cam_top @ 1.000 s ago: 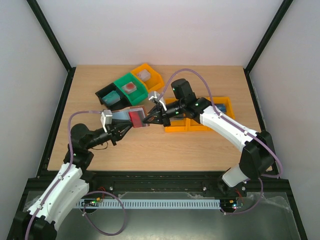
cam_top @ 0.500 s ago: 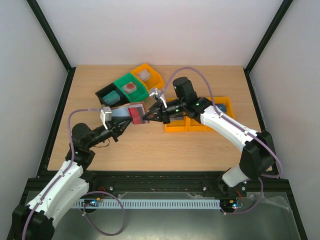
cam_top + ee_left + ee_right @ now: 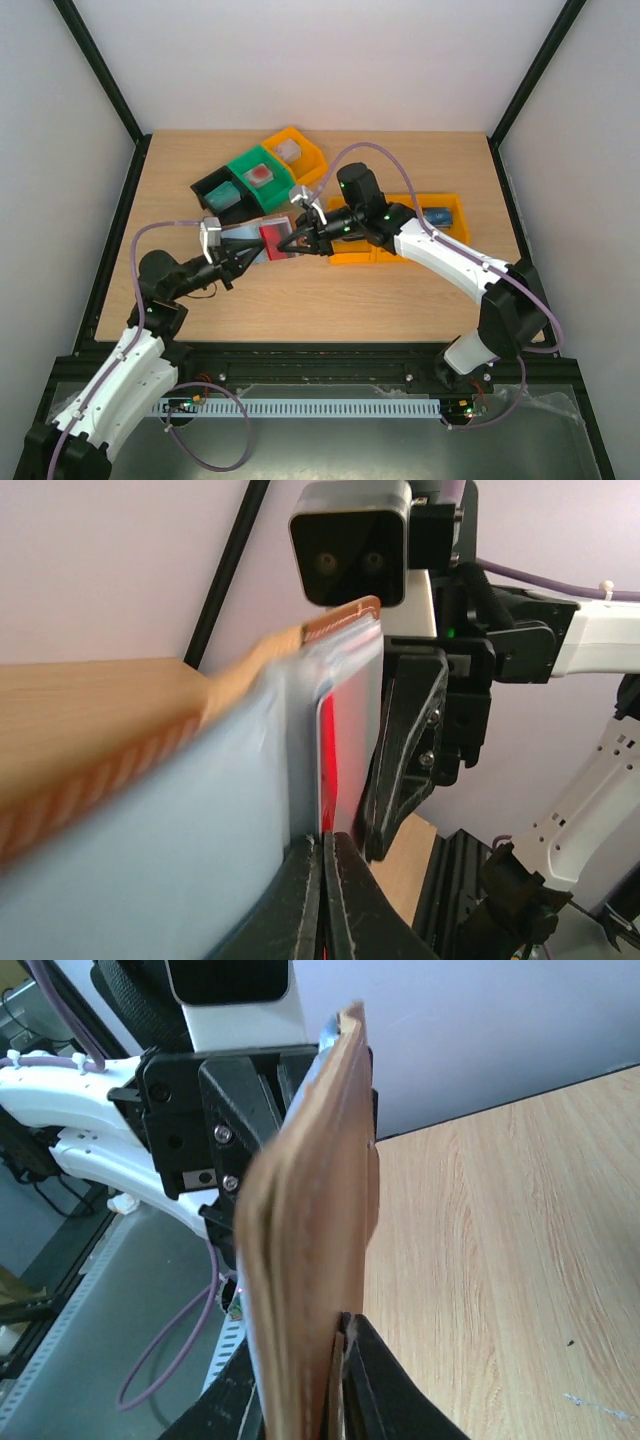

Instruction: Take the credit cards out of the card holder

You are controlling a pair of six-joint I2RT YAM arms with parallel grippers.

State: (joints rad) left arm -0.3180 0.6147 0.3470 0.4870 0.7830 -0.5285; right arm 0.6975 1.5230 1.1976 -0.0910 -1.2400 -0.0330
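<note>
The card holder [image 3: 240, 236] is a brown leather wallet held open above the table between both grippers, its pale blue-grey inside up. A red credit card [image 3: 273, 240] lies in its right half. My left gripper [image 3: 245, 256] is shut on the red card's near edge. In the left wrist view the red card [image 3: 328, 750] runs down between the shut fingers [image 3: 322, 835], beside the wallet's pale lining [image 3: 200, 810]. My right gripper [image 3: 296, 243] is slightly open at the wallet's right edge. The right wrist view shows a thin leather layer of the wallet [image 3: 310, 1210] between that gripper's fingers.
A black bin [image 3: 213, 190], a green bin [image 3: 275, 188] and a yellow bin [image 3: 310, 155] stand in a row behind the wallet. Orange bins [image 3: 400, 248] sit under the right arm, one holding a blue item [image 3: 437, 213].
The wallet and both grippers have stayed nearly in place. The right arm has swung a little to the left. The left gripper has shut, and the right gripper has opened a little.
</note>
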